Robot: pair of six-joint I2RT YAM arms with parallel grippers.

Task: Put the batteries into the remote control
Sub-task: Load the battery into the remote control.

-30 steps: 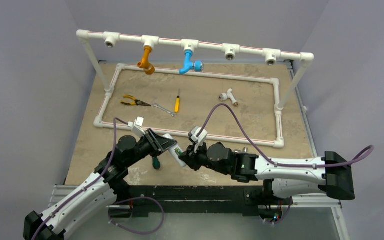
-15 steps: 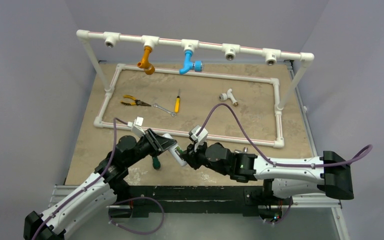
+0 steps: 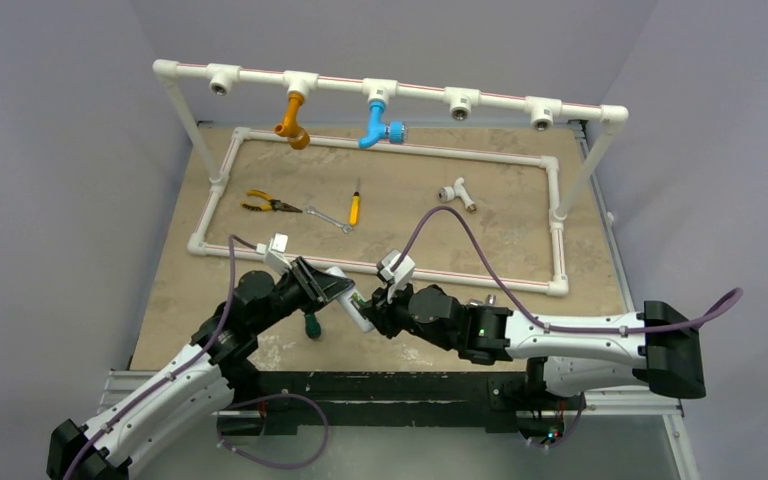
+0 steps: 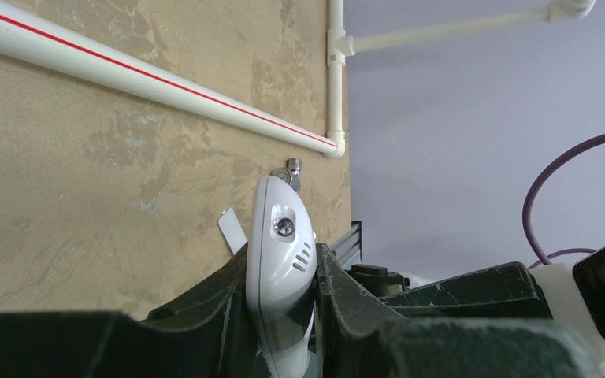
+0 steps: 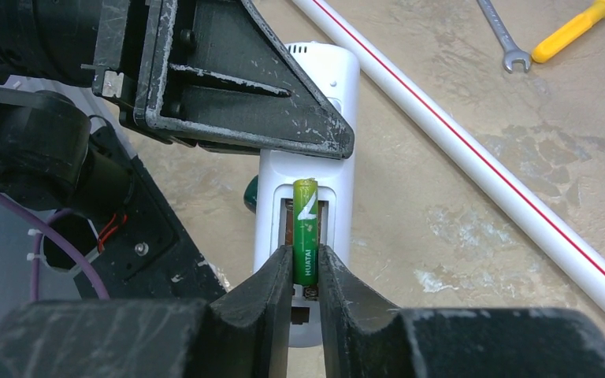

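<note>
A white remote control (image 3: 348, 303) is gripped by the left gripper (image 3: 328, 290) and met by the right gripper (image 3: 371, 312). Pliers (image 3: 265, 204), a wrench (image 3: 328, 219) and a screwdriver (image 3: 354, 207) are laid inside a pipe frame (image 3: 460, 151).

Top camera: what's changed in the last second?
The right arm crept slightly left toward the remote control, its fingers around the green battery at the recess. The left fingers, clamped on the remote, and the yellow screwdriver stayed put.
</note>
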